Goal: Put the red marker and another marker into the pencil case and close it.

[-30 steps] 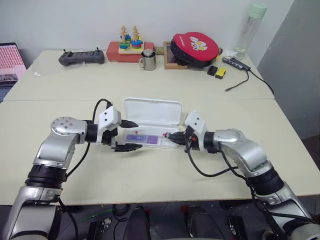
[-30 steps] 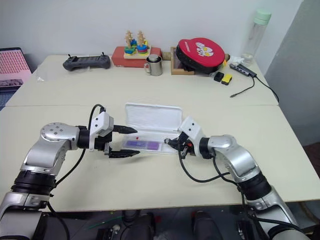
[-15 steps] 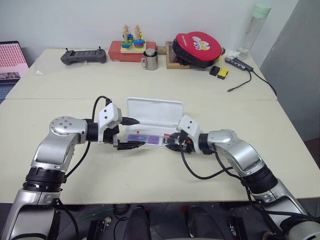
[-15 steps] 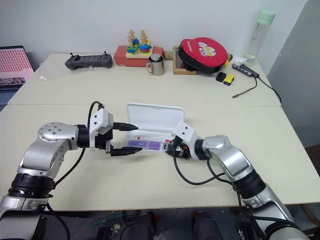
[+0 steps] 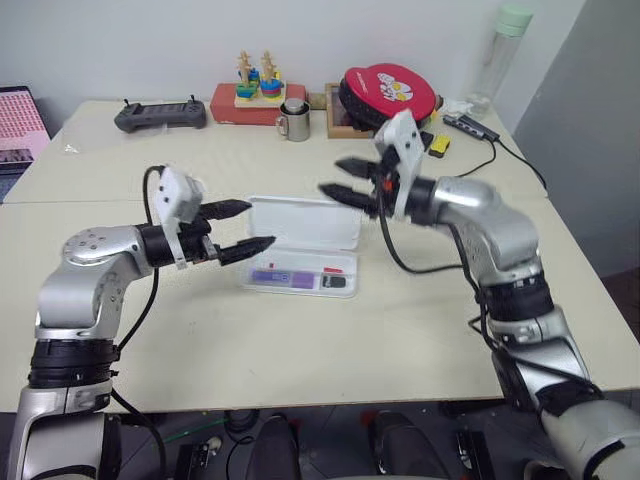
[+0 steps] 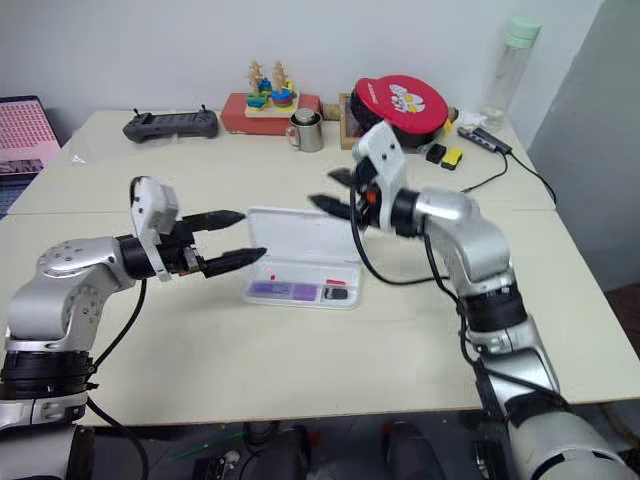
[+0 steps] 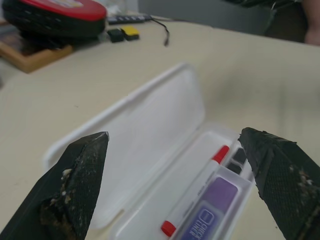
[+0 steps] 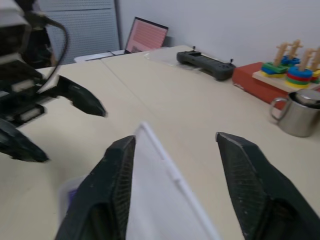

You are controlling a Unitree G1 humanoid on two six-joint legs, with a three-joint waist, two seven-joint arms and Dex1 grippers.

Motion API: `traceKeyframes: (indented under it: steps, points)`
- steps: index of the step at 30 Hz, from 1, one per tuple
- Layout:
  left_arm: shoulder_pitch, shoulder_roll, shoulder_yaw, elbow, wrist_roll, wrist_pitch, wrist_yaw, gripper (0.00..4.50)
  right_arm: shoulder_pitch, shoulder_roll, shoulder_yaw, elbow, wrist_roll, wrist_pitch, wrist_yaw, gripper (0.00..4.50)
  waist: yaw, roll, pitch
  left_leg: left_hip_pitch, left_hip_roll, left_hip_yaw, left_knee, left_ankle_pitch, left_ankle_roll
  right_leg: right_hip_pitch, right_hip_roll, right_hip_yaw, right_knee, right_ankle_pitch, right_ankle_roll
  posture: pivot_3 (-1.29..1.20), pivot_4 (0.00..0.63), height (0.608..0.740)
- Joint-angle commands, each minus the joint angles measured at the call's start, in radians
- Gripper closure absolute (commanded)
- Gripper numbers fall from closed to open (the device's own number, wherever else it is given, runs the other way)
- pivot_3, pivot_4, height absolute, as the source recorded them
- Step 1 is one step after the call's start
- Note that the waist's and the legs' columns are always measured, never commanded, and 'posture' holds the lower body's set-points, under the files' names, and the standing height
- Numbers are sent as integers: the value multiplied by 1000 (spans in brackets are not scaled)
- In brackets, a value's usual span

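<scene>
Two cream tables (image 5: 300, 330) pushed together carry the scene, with a game controller (image 5: 160, 115), a wooden stacking toy (image 5: 255, 85), a metal mug (image 5: 294, 120), a round red case (image 5: 388, 95) and a water bottle (image 5: 500, 55) lined up along the far edge. Seen from the head cameras, the pencil case (image 5: 305, 225) lies open near the middle, its lid tipped back and its tray toward the robot; the lavender marker (image 5: 280, 276) rests in the tray's front, and the red marker (image 5: 325, 270) lies just behind it. The left gripper (image 5: 240, 228) hovers at the case's left end, fingers spread wide and empty, level with the lid's edge and not touching it. The right gripper (image 5: 345, 180) hangs raised above the lid's far right corner, jaws parted with nothing between them, well clear of both markers. From the left wrist, the two black fingers (image 7: 75, 185) frame the open case: the red marker (image 7: 197, 195) runs lengthwise along the tray, the lavender one (image 7: 210, 212) alongside it, both lying between and beyond the fingertips. From the right wrist, its parted fingers (image 8: 115, 190) straddle the lid's white edge (image 8: 160, 165), with the left gripper (image 8: 35, 125) visible off to the side over the bare tabletop
</scene>
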Motion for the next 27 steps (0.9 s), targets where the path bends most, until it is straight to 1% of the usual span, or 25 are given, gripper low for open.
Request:
traceKeyframes:
  steps: [1,3,4,7,8,14,18,22,23,27]
  points:
    - [6,7,47,-28,-12,-15,43,0,-99,24,6,197,-81,-69,-58,2854,3,0,0,0,0,0,0,0,0,-1,0,0,0,0,0,0,150,740]
    - [5,5,60,-23,-15,-19,61,0,-130,34,16,267,-108,-91,-60,3411,5,0,0,-1,0,0,0,0,0,-1,0,0,-1,2,-4,0,150,740]
    - [5,2,68,-24,-22,-15,70,0,-146,39,17,301,-120,-96,-65,3608,5,0,0,-2,0,0,-1,0,0,-1,0,0,-2,2,-4,0,150,740]
    - [25,-6,117,-50,-69,10,94,0,-227,79,61,499,-201,-168,-86,4368,2,0,0,-2,0,1,-2,0,0,-1,0,0,-2,3,-4,0,150,740]
    - [41,-4,124,-62,-75,11,94,0,-239,89,73,531,-214,-182,-71,4488,0,0,0,-2,0,1,-2,0,0,-2,0,0,-2,3,-4,0,150,740]
    - [111,17,120,-110,-78,8,92,0,-256,94,107,589,-257,-219,37,4488,-3,1,1,-2,0,1,-3,0,0,-2,0,0,-2,3,-5,0,150,740]
    - [140,38,121,-142,-105,33,62,0,-233,79,140,541,-275,-220,134,4488,-2,1,1,-2,0,0,-2,0,0,-1,0,-1,-2,3,-4,0,150,740]
    - [146,49,115,-143,-104,31,58,0,-222,79,131,515,-279,-209,154,4488,-2,1,1,-1,0,0,-2,0,0,-1,0,-1,-1,2,-4,0,150,740]
    - [145,50,115,-141,-105,30,58,0,-213,77,131,493,-273,-202,174,4488,-2,1,1,-1,0,0,-2,0,0,-1,0,0,-1,2,-4,0,150,740]
    - [171,87,80,-156,-98,30,-6,0,-106,40,184,269,-260,-138,277,4488,-1,1,1,-1,0,0,-2,0,0,-1,0,0,-1,2,-4,0,150,740]
